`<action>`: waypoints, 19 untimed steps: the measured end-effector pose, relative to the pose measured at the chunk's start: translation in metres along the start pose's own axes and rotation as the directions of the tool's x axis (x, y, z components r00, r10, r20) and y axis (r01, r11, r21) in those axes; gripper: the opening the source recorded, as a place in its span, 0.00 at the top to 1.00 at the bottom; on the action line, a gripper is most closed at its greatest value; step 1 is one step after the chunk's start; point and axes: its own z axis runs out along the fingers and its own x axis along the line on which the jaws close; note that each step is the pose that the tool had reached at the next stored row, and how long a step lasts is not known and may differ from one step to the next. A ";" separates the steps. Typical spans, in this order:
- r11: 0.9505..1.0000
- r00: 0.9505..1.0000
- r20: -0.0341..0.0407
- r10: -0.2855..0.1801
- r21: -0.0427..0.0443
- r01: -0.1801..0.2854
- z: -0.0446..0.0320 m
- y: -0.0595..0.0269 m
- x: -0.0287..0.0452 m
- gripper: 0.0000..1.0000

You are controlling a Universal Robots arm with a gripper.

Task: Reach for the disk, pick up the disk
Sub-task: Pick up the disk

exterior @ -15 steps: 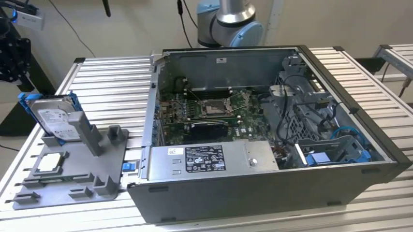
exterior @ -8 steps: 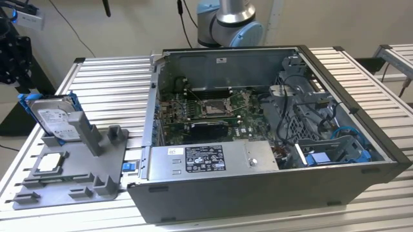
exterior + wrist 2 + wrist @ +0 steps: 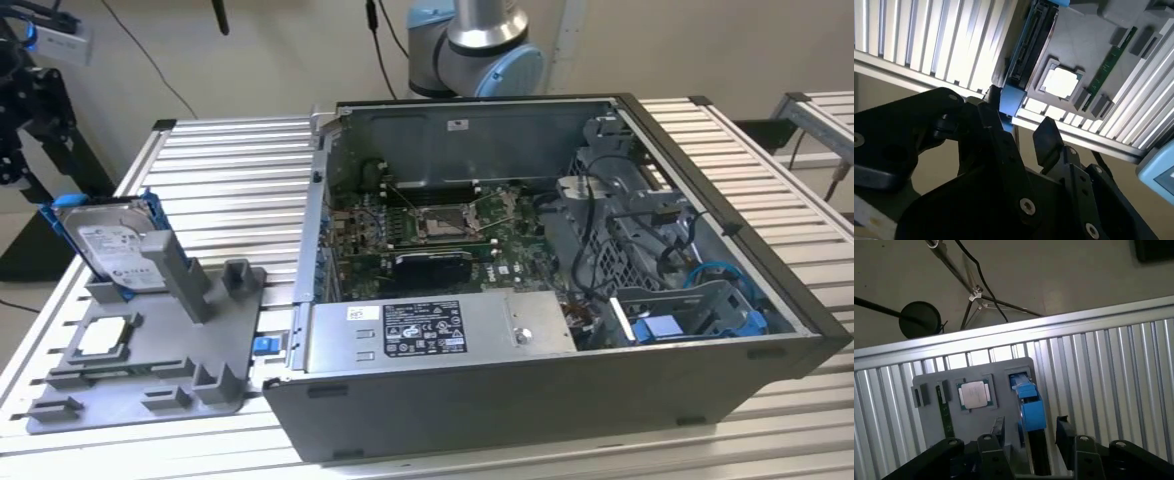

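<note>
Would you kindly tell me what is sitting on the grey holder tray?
On the grey holder tray: the disk standing in a slot, a processor chip lying flat, and a narrow green board on edge. The disk's lower edge is hidden in the slot.

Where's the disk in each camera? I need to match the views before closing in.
Exterior view: the disk stands on edge in the grey holder at that view's left, outside the computer case.
First wrist view: the disk is edge-on, blue-capped, facing the gap between the open fingers.
Second wrist view: the disk is edge-on beyond the fingers.
Shared landmark: the square silver chip beside it.
</note>
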 end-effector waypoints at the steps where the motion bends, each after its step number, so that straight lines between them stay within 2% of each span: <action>1: 1.000 1.000 0.000 -0.001 0.000 0.001 0.0018 0.0000 0.0000 0.00; 3: 1.000 1.000 0.000 -0.002 0.000 0.002 0.0044 0.0000 0.0000 0.00; 8: 1.000 1.000 0.000 -0.003 0.000 0.003 0.0045 0.0038 0.0008 0.00; 19: 1.000 1.000 0.000 -0.003 0.000 0.003 0.0045 0.0049 0.0009 0.00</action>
